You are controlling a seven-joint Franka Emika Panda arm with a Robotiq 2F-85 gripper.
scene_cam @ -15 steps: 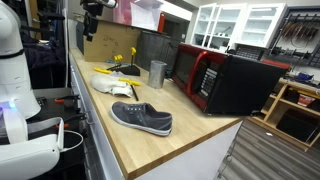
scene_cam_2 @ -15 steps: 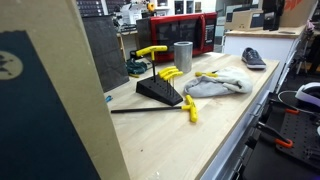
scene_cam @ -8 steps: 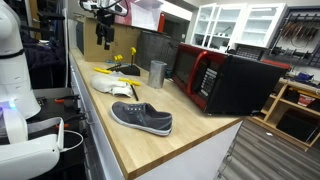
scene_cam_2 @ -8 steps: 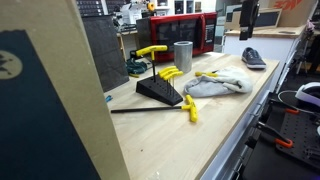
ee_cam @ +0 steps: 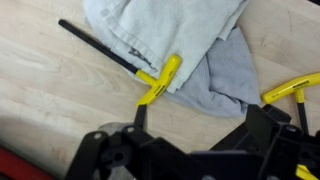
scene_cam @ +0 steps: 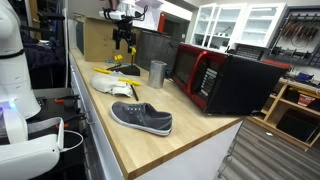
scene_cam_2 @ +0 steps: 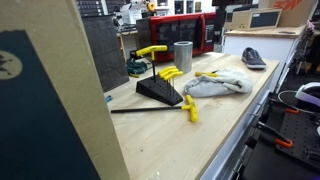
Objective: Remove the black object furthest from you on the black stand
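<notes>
The arm at the far end of the light wooden counter [scene_cam: 190,125]. Over the preceding second the black Robotiq gripper [scene_cam: 124,40] had travelled along the counter and downward. It hung above the cluster of tools, well clear of the dark grey sneaker [scene_cam: 142,118] and the red microwave [scene_cam: 225,80]. It had also moved left in the exterior view in which it had shown at the upper right half a second earlier.

In the wrist view the fingers [ee_cam: 262,135] stood wide apart with nothing between them. Below them lay the crumpled grey-white cloth [ee_cam: 180,30] and a loose black-shafted key with a yellow T-handle [ee_cam: 158,82]. A second yellow handle [ee_cam: 290,90] showed at the right edge.

The low black wedge-shaped stand [scene_cam_2: 160,92] sat on the counter just beside the cloth, near the grey metal cup [scene_cam_2: 182,55]. The yellow-handled black keys [scene_cam_2: 170,73] were seated in it, undisturbed. Which of them stood furthest could not be told.

The stand itself appeared only in part in the wrist view. The shift therefore read as an approach only: alignment over the stand, descent and closure on a key were judged still to come. The tools, cloth, cup and sneaker lay as before.
</notes>
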